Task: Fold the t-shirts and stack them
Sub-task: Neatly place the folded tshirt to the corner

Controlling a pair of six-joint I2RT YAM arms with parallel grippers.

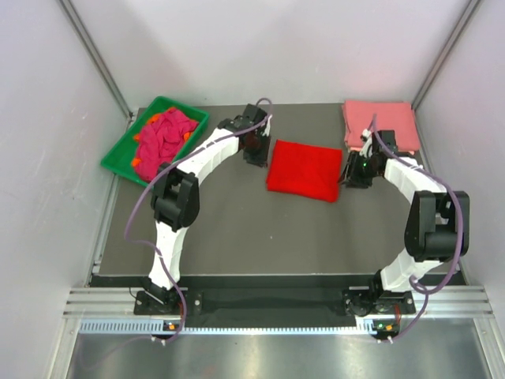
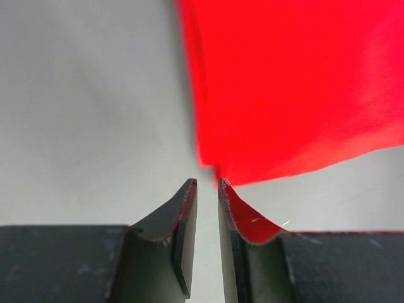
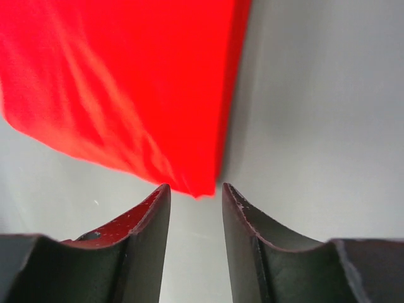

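Observation:
A bright red t-shirt (image 1: 304, 170) lies folded into a rectangle on the dark table. My left gripper (image 1: 256, 151) sits at its left edge. In the left wrist view the gripper (image 2: 207, 184) has a narrow empty gap between its jaws, and a corner of the red shirt (image 2: 290, 88) lies just past the tips. My right gripper (image 1: 353, 170) sits at the shirt's right edge. In the right wrist view it (image 3: 196, 187) is open and empty, with a corner of the red shirt (image 3: 126, 82) just ahead of the tips. A folded salmon pink t-shirt (image 1: 379, 124) lies at the back right.
A green plastic tray (image 1: 118, 154) at the back left holds crumpled magenta t-shirts (image 1: 164, 136) with orange cloth (image 1: 139, 164) showing under them. White walls enclose the table on three sides. Both arm bases stand at the near edge.

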